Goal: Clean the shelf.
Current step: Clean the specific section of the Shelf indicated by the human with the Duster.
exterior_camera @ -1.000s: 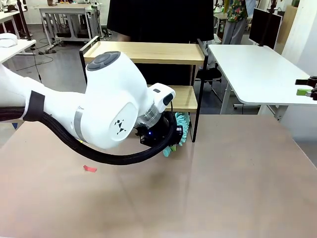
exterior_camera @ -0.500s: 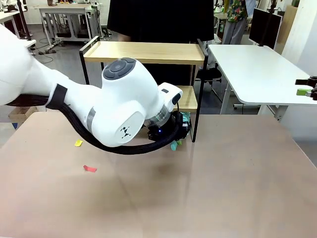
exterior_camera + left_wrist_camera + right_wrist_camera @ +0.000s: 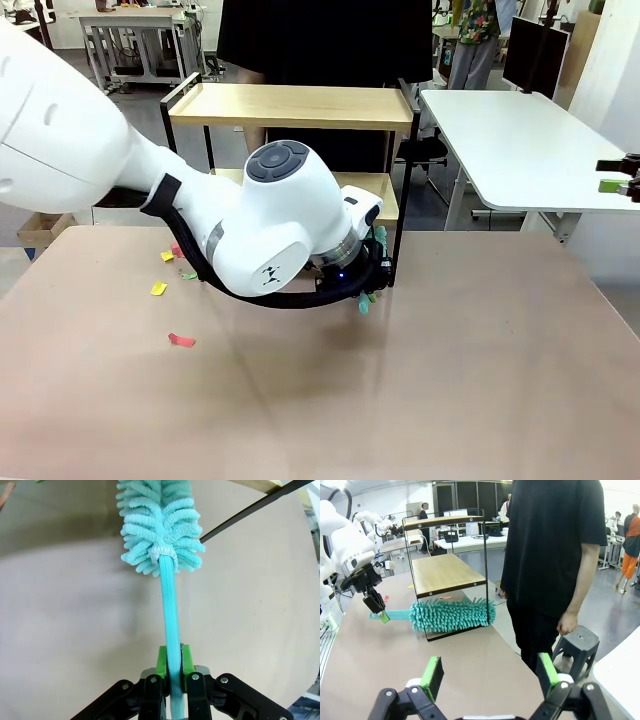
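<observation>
The shelf (image 3: 300,105) stands at the table's far edge, two light wooden boards in a thin black frame. My left gripper (image 3: 170,657) is shut on the thin handle of a teal fluffy duster (image 3: 160,525). From the right wrist view the left gripper (image 3: 375,602) holds the duster (image 3: 452,615) level, its head low at the shelf (image 3: 445,572), under the lower board and just above the table. In the front view the left arm hides most of the duster (image 3: 372,268) at the shelf's lower right. My right gripper (image 3: 490,675) stands open and holds nothing, well off to the side.
Small paper scraps lie on the table's left part, a yellow scrap (image 3: 158,289) and a red scrap (image 3: 181,340) among them. A person in a black shirt (image 3: 550,545) stands behind the shelf beside a grey stool (image 3: 580,642). A white table (image 3: 520,150) lies at the right.
My left arm has swung right and towards the shelf, carrying the duster along its foot. More paper scraps on the table's left now show from behind the arm.
</observation>
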Tool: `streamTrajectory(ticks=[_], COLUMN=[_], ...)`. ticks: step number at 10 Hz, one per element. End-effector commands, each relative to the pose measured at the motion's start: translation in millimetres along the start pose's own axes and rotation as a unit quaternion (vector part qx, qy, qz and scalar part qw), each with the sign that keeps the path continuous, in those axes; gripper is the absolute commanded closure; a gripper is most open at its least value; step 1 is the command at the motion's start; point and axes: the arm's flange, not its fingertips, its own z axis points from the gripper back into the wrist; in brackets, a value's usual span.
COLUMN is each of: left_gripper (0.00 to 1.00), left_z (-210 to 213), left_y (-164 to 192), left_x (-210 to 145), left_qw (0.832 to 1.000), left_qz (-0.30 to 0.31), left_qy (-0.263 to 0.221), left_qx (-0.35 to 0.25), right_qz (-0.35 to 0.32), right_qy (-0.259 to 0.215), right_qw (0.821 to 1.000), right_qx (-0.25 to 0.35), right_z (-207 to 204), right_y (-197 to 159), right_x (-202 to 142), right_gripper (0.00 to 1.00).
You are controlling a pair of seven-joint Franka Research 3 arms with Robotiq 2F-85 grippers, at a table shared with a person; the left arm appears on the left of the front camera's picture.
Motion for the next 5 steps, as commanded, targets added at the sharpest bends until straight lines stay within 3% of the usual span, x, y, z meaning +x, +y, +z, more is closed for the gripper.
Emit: streamTrajectory(ticks=[1,2,5], left_gripper=[0.87,0.87,0.87], left_z=[-8,0,-10], left_y=[-18,0,1], left_x=[-1,0,1], left_qw=[0.999,1.0,1.0], left_qz=[-0.005,0.0,0.013], left_qy=[0.042,0.0,0.01], left_qx=[-0.005,0.0,0.001], right_qz=[0.003,0.003,0.003], right_qy=[0.001,0.001,0.001], right_qw=[1.0,1.0,1.0], right_qx=[0.0,0.0,0.0], right_z=[-1,-1,-1], right_y=[1,1,1], right_x=[3,3,3], right_gripper=[0.0,0.0,0.0])
